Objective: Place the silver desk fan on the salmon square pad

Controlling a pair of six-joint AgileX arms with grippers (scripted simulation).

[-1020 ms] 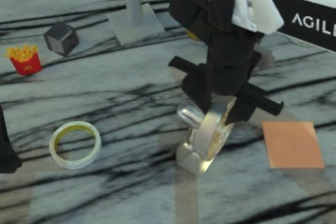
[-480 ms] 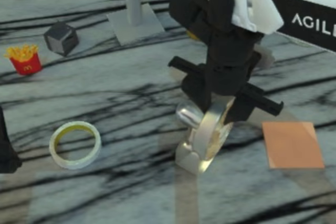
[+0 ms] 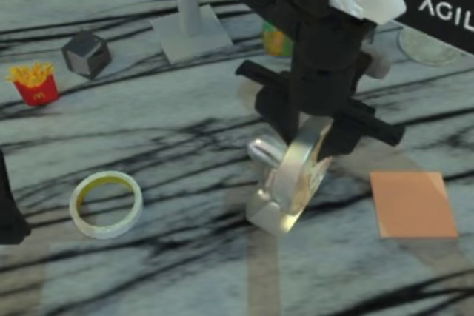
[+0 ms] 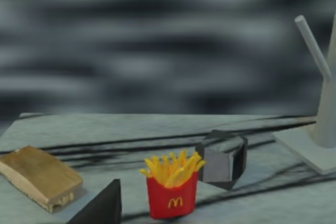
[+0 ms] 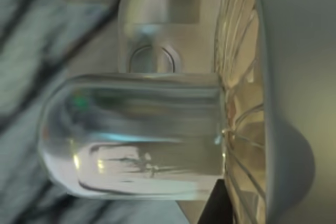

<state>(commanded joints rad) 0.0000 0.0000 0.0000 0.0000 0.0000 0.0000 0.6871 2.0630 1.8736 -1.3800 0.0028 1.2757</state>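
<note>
- Right tool [image 3: 317, 137] clamps the silver desk fan [image 3: 289, 183] by the grille top, so the fan hangs upright w/ foot low, near counter [image 3: 185, 146] centre.
- Salmon square pad [image 3: 413, 203] lies flat to the right, apart from the fan; carry looks pending.
- Left tool sits parked at the left edge; grip state can't be told.

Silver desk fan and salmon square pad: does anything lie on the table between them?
No. In the top view only bare marble table separates the silver desk fan, held by the right gripper, from the salmon square pad.
</note>
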